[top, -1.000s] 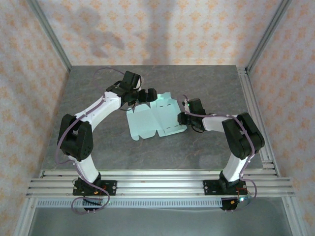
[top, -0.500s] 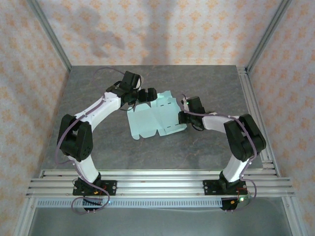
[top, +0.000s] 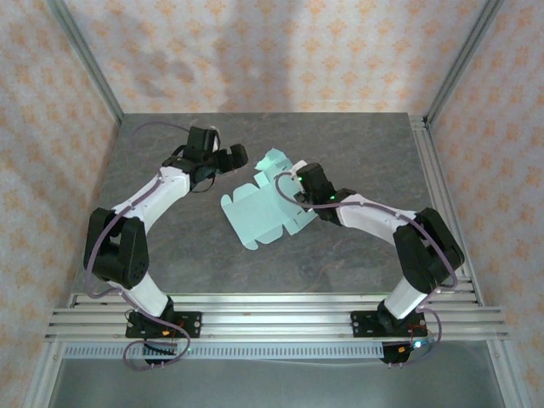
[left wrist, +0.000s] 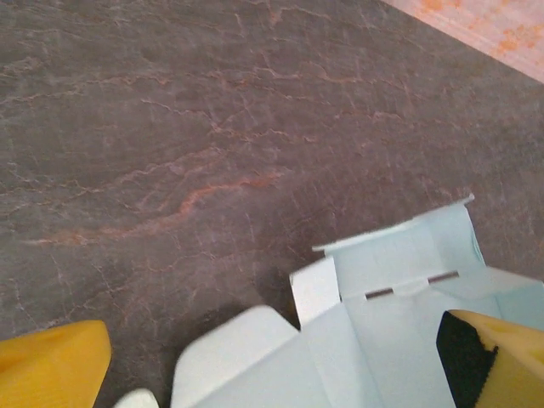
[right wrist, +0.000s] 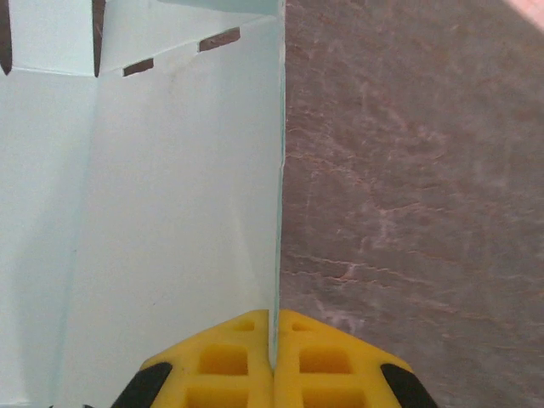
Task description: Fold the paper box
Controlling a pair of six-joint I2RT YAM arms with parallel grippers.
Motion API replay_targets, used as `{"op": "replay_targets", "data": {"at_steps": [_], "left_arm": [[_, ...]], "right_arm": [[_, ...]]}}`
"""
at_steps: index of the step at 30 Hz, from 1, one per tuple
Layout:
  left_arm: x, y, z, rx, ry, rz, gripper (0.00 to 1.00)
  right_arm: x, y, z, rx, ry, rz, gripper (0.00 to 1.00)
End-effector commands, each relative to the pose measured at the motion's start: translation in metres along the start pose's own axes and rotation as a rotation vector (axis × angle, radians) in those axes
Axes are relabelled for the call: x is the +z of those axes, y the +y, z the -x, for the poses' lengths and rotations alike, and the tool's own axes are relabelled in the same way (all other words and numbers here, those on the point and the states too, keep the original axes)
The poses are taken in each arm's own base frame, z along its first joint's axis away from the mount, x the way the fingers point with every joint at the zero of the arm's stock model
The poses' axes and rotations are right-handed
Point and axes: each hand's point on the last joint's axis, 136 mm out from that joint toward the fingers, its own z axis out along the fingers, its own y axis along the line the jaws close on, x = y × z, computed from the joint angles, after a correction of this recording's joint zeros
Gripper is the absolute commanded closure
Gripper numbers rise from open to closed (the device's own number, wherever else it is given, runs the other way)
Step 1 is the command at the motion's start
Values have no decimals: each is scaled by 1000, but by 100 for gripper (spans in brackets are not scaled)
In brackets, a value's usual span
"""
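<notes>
The paper box is a pale mint die-cut sheet lying mid-table, with its far right panel lifted off the surface. My right gripper is shut on the edge of that raised panel. In the right wrist view the yellow fingers pinch the thin card edge at the right gripper, and the paper box spreads to the left with its slots showing. My left gripper stands open just beyond the sheet's far left corner, not touching it. The left wrist view has the paper box and its tabs below the left gripper.
The grey marbled table has an aluminium rail along its right side and more rails along the near edge by the arm bases. Patterned walls close in the left, back and right.
My right gripper has risen with the sheet's edge, lifting and turning the sheet. My left gripper has drawn back left, off the sheet.
</notes>
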Motion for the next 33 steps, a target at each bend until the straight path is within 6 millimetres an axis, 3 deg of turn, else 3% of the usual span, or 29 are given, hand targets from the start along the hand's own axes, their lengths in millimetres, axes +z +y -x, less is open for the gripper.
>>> {"op": "replay_targets", "data": {"at_steps": [1, 9, 17, 27, 33], "left_arm": [[-8, -3, 17, -27, -58, -40, 0], [-1, 1, 19, -61, -44, -54, 0], [23, 6, 10, -82, 20, -66, 0], [36, 0, 26, -82, 15, -89, 0], [51, -16, 37, -81, 86, -136, 2]], "right_arm": [[-19, -27, 15, -196, -5, -221, 100], [-25, -18, 22, -329, 6, -311, 100], [-26, -19, 28, -452, 8, -418, 100], [-19, -4, 28, -585, 3, -456, 100], [-16, 1, 30, -616, -6, -450, 100]]}}
